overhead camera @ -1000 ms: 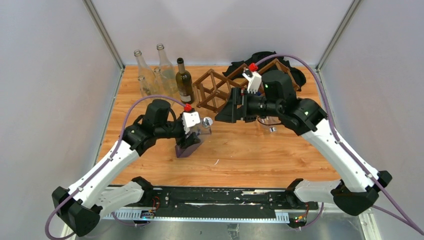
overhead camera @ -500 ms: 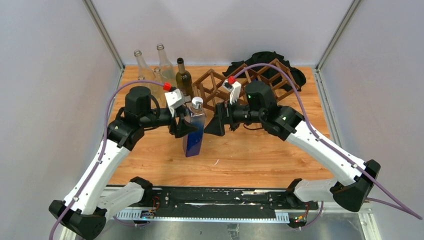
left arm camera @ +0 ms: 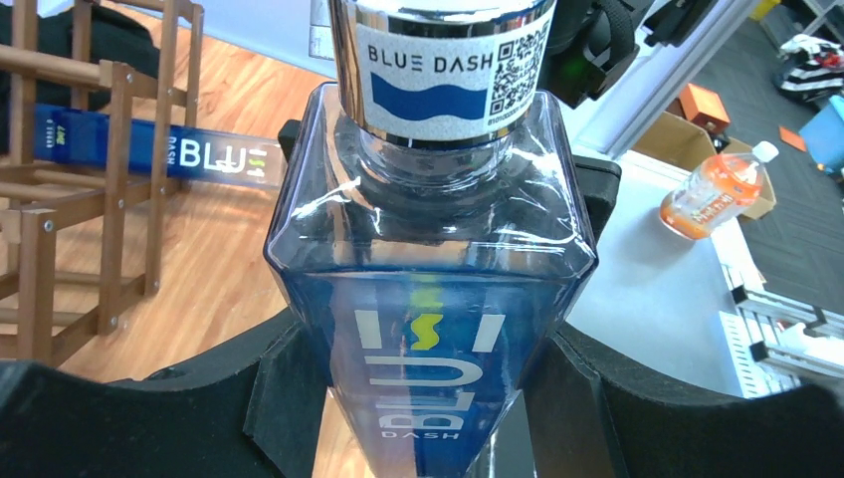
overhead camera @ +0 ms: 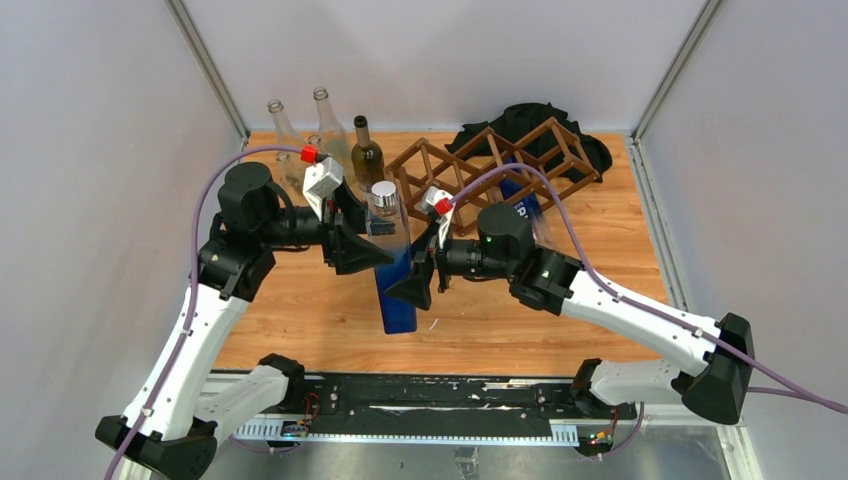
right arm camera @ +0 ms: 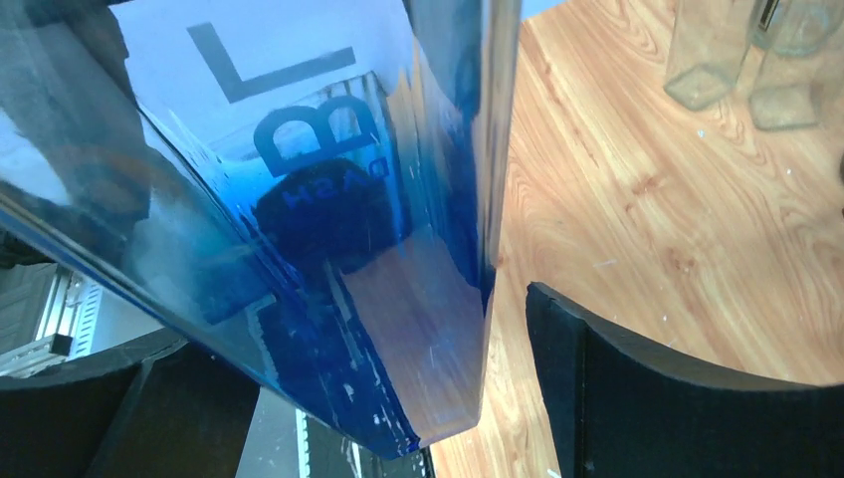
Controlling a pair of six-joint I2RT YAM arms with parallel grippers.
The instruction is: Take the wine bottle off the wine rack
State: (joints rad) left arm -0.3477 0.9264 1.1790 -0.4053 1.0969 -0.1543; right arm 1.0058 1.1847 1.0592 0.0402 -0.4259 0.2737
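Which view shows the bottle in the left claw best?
Top view: the bottle shows cap to base, with the left claw at its upper body. Left wrist shows only cap and upper body; right wrist only the lower end.

Both arms bend inward toward the middle, their wrists level and facing each other. The left claw is clamped on the blue bottle at its shoulder. The right claw is spread wide around the bottle's lower body.
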